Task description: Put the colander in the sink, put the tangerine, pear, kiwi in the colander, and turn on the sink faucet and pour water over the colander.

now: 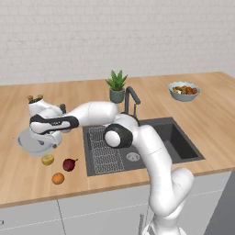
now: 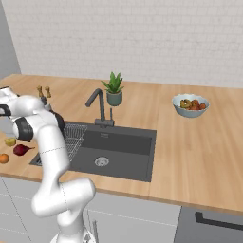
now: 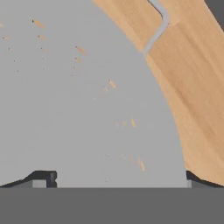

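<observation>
On pale wood counter (image 1: 13, 174), perforated round grey colander (image 3: 78, 109) beneath spread-apart hand (image 3: 118, 177), dark fingertips (image 3: 43, 177) wide.

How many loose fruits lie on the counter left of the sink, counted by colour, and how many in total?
Yellow-green fruit: 1
Dark red fruit: 1
Orange tangerine: 1
Total: 3, all on the counter near the colander.
</observation>
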Controlling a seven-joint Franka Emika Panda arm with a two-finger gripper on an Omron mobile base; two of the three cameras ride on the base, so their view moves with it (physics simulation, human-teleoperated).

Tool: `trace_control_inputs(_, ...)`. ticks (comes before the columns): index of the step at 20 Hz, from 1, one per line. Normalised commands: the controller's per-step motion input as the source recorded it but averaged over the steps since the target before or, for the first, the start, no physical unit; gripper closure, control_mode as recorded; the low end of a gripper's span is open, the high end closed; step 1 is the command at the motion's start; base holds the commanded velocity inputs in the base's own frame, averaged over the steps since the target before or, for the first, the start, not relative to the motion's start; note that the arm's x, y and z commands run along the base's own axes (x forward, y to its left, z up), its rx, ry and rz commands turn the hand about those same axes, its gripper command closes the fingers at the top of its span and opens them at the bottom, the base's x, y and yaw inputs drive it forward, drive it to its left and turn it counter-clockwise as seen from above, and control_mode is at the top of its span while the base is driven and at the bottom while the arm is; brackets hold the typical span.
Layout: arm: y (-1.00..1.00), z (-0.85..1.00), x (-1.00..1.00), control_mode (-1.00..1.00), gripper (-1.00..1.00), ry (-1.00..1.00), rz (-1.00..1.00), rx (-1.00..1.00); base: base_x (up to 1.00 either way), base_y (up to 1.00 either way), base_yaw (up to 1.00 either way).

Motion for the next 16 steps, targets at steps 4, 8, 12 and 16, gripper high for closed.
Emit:
trace_control_inputs(4,0.00,-0.32,0.24,-1.00,-1.00,0.00,0.00,0.03,0.00,0.00,0.00)
trace_control_inputs(8,0.00,-0.29,0.20,-1.00,1.00,0.00,0.00,0.02,0.00,0.00,0.00)
trace_control_inputs(12,-0.04,-0.32,0.07,-1.00,1.00,-0.09,0.00,0.00,0.00,0.00,0.00)
trace_control_inputs(16,-0.12,-0.23,0.00,-1.00,1.00,-0.19,0.00,0.00,0.00,0.00,0.00)
